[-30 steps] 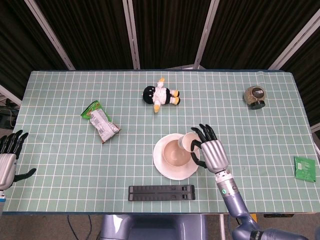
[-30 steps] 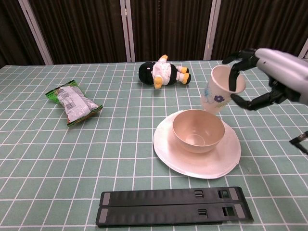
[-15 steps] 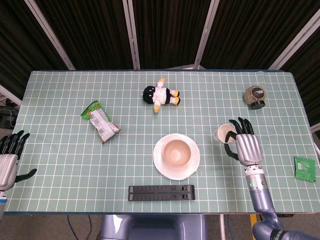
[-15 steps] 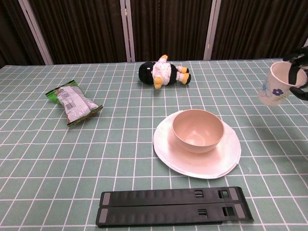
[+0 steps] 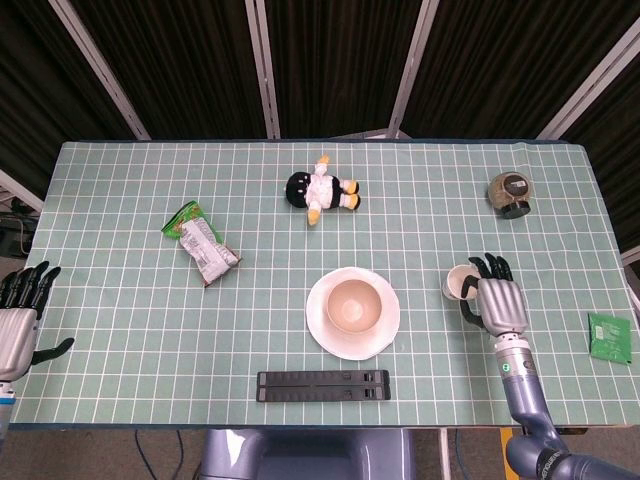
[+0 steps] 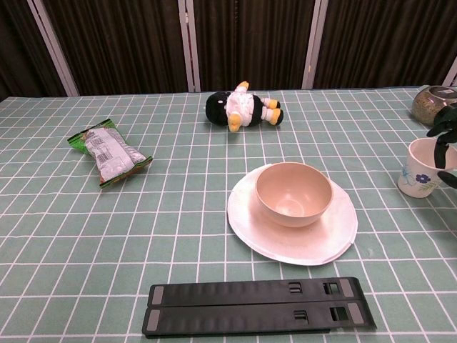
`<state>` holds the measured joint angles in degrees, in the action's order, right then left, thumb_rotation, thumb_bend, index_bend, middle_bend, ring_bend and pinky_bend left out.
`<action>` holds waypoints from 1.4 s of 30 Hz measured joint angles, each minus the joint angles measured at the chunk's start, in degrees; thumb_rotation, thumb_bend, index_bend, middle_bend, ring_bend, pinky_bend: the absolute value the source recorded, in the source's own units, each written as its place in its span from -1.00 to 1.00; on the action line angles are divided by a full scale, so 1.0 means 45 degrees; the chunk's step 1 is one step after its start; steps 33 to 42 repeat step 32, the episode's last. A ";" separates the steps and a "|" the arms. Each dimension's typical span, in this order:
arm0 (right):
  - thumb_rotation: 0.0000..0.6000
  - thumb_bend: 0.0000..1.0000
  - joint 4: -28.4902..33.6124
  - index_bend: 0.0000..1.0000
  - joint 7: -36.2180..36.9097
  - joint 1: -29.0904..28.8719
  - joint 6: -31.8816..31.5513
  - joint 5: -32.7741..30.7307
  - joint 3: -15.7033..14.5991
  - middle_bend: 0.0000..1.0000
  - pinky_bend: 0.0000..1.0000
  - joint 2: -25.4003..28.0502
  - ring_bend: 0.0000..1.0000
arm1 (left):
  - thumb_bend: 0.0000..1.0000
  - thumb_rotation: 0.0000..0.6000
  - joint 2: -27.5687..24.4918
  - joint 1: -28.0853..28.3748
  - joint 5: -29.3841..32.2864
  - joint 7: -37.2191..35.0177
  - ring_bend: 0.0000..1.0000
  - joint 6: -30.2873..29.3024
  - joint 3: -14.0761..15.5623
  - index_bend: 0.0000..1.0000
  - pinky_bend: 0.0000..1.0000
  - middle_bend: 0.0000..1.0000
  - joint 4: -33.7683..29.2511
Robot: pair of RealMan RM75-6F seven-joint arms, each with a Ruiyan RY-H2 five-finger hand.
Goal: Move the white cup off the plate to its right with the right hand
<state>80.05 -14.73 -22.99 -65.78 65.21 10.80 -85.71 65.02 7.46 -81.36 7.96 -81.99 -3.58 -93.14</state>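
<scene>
The white cup [image 5: 459,283] [image 6: 422,167], with a blue flower on its side, stands upright on the tablecloth to the right of the white plate [image 5: 322,322] [image 6: 335,236]. My right hand [image 5: 494,301] [image 6: 447,140] holds the cup, fingers wrapped around its right side; only the fingertips show at the chest view's right edge. A beige bowl [image 5: 352,306] [image 6: 293,193] sits on the plate. My left hand [image 5: 18,318] rests at the table's left edge with fingers spread, holding nothing.
A penguin plush [image 5: 319,190] [image 6: 241,107] lies behind the plate, a snack bag [image 5: 201,243] [image 6: 108,151] to the left. A black rack [image 5: 323,385] [image 6: 258,306] lies near the front edge. A jar [image 5: 510,193] [image 6: 431,103] stands far right, a green item [image 5: 609,337] near the right edge.
My right hand carried the cup from beside the bowl rightward off the plate, then lowered it onto the tablecloth. The left hand stayed put.
</scene>
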 measured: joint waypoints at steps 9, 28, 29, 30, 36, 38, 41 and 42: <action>1.00 -0.48 0.0216 -0.27 -0.0126 0.0007 -0.0014 0.0023 -0.0113 -1.00 -1.00 0.0106 -1.00 | -1.00 1.00 0.0012 -0.0002 -0.0035 -0.0035 -1.00 -0.0033 0.0000 -1.00 -1.00 -1.00 0.0008; 1.00 -0.76 0.1498 -1.00 0.1066 0.1393 -0.2487 0.2647 -0.1132 -1.00 -1.00 0.1864 -1.00 | -1.00 1.00 0.0090 0.0002 -0.0075 -0.0058 -1.00 -0.0004 0.0039 -1.00 -1.00 -1.00 0.0160; 1.00 -0.76 0.1437 -1.00 0.1331 0.1570 -0.2862 0.3021 -0.1255 -1.00 -1.00 0.1972 -1.00 | -1.00 1.00 0.0100 0.0006 -0.0080 -0.0036 -1.00 0.0000 0.0045 -1.00 -1.00 -1.00 0.0170; 1.00 -0.77 0.1371 -1.00 0.1609 0.1745 -0.3222 0.3383 -0.1378 -1.00 -1.00 0.2085 -1.00 | -1.00 1.00 0.0115 0.0010 -0.0100 0.0001 -1.00 -0.0002 0.0055 -1.00 -1.00 -1.00 0.0178; 1.00 -0.77 0.1221 -1.00 0.2176 0.2136 -0.3936 0.4088 -0.1627 -1.00 -1.00 0.2373 -1.00 | -1.00 1.00 0.0135 0.0007 -0.0175 0.0036 -1.00 -0.0030 0.0081 -1.00 -1.00 -1.00 0.0171; 1.00 -0.77 0.1221 -1.00 0.2176 0.2136 -0.3936 0.4088 -0.1627 -1.00 -1.00 0.2373 -1.00 | -1.00 1.00 0.0135 0.0007 -0.0175 0.0036 -1.00 -0.0030 0.0081 -1.00 -1.00 -1.00 0.0171; 1.00 -0.77 0.1221 -1.00 0.2176 0.2136 -0.3936 0.4088 -0.1627 -1.00 -1.00 0.2373 -1.00 | -1.00 1.00 0.0135 0.0007 -0.0175 0.0036 -1.00 -0.0030 0.0081 -1.00 -1.00 -1.00 0.0171; 1.00 -0.77 0.1221 -1.00 0.2176 0.2136 -0.3936 0.4088 -0.1627 -1.00 -1.00 0.2373 -1.00 | -1.00 1.00 0.0135 0.0007 -0.0175 0.0036 -1.00 -0.0030 0.0081 -1.00 -1.00 -1.00 0.0171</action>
